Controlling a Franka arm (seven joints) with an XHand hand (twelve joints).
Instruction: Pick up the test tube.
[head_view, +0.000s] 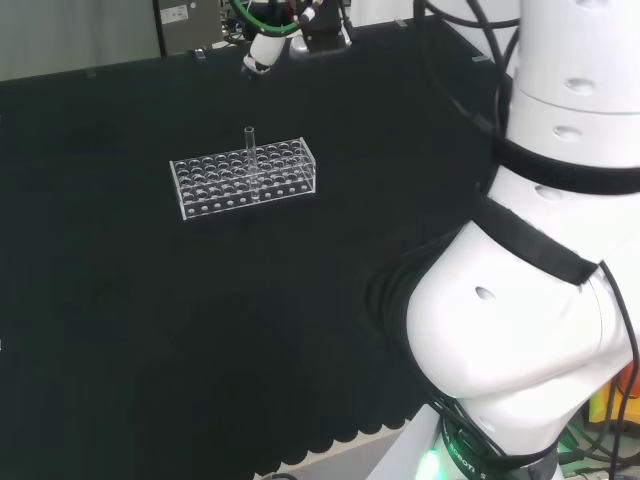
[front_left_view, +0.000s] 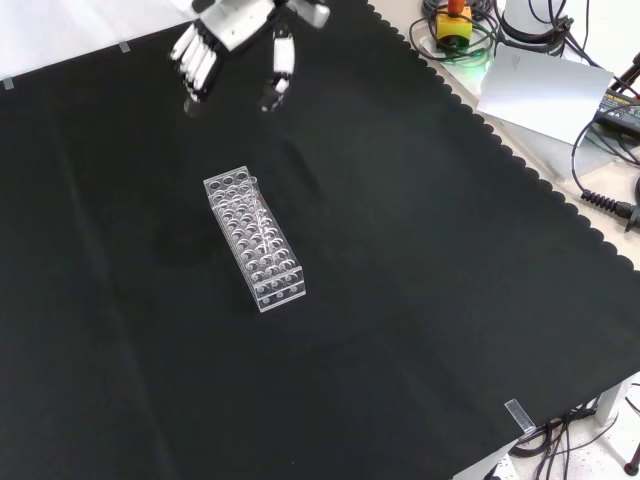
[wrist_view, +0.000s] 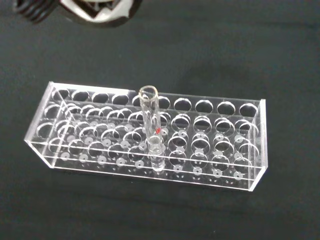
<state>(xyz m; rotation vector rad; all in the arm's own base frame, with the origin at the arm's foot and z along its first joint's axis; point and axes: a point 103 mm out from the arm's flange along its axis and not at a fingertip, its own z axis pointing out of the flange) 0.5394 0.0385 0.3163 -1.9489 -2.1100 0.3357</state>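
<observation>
Right, hand (front_left_view: 232, 35) sits at the top of the front view, fingers (front_left_view: 197, 62) relaxed and spread with the thumb apart from them, holding nothing. It is well apart from the rack, above bare black cloth (front_left_view: 420, 300).

Clock-face, front view: hand is at roughly 12 o'clock from the rack (front_left_view: 255, 240); the rack's long axis runs about 11 to 5.

Progress, my read: nothing grasped yet. Approach, closing on the tube and lift all remain.

The clear plastic rack stands on the cloth, many holes in rows. One test tube (wrist_view: 151, 131) stands upright in it, near the middle of its length, open mouth well above the rack top. In the head view the tube (head_view: 250, 140) pokes up at 12 o'clock from the rack centre. The tube looks empty; a small red mark shows on its wall. The other holes look vacant.
</observation>
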